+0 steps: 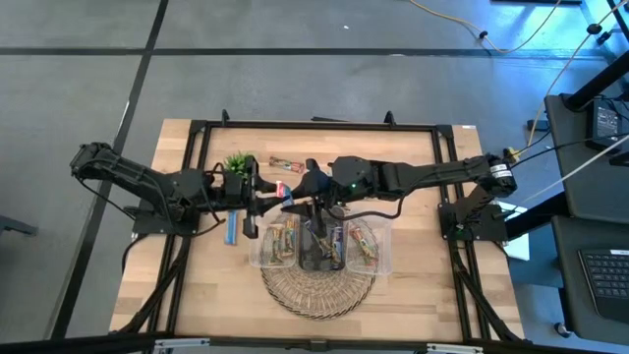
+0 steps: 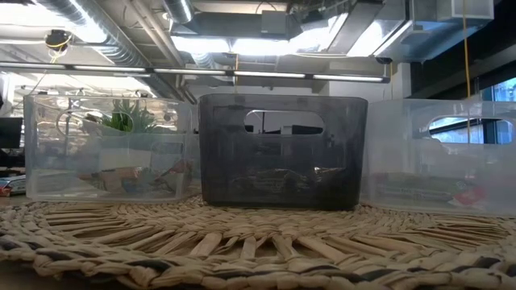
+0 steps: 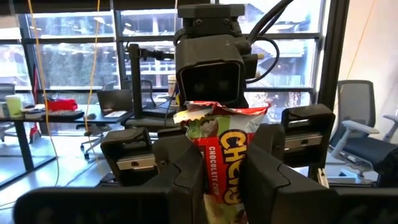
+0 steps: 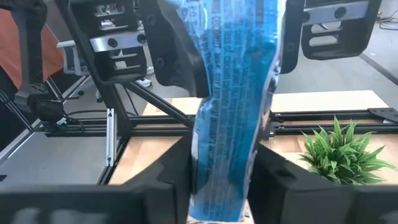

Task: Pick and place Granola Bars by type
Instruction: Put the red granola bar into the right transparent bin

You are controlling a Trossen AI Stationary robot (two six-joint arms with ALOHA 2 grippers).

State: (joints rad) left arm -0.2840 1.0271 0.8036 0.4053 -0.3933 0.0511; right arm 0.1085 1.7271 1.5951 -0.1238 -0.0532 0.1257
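A granola bar (image 1: 279, 188) hangs in the air between my two grippers, above the table's middle, behind the bins. In the left wrist view its face (image 3: 225, 155) is red and green with yellow lettering. In the right wrist view its face (image 4: 231, 93) is blue with print. My left gripper (image 1: 259, 197) comes from the left and my right gripper (image 1: 301, 193) from the right. The left is shut on this bar, and the right is still closing on it. Another blue bar (image 1: 232, 227) lies flat on the wood, and a reddish one (image 1: 285, 163) lies near the far edge. My left gripper pinches the bar's two long edges (image 3: 217, 180) between its two fingers, roughly level, coming from the table's left. The bar is lifted clear, and its crimped end (image 3: 214, 111) points at the right gripper. My right gripper is closing its two fingers on the same bar near the opposite end (image 4: 217, 186), roughly level, coming from the table's right. The wrapper runs on from there, clear of the table, toward the left gripper's fingers (image 4: 177, 56).
Three bins stand in a row on a woven mat (image 1: 319, 290): a clear one (image 2: 109, 149), a dark one (image 2: 282, 153) and a clear one (image 2: 443, 153), each with bars inside. A small green plant (image 1: 238, 162) stands behind the left gripper.
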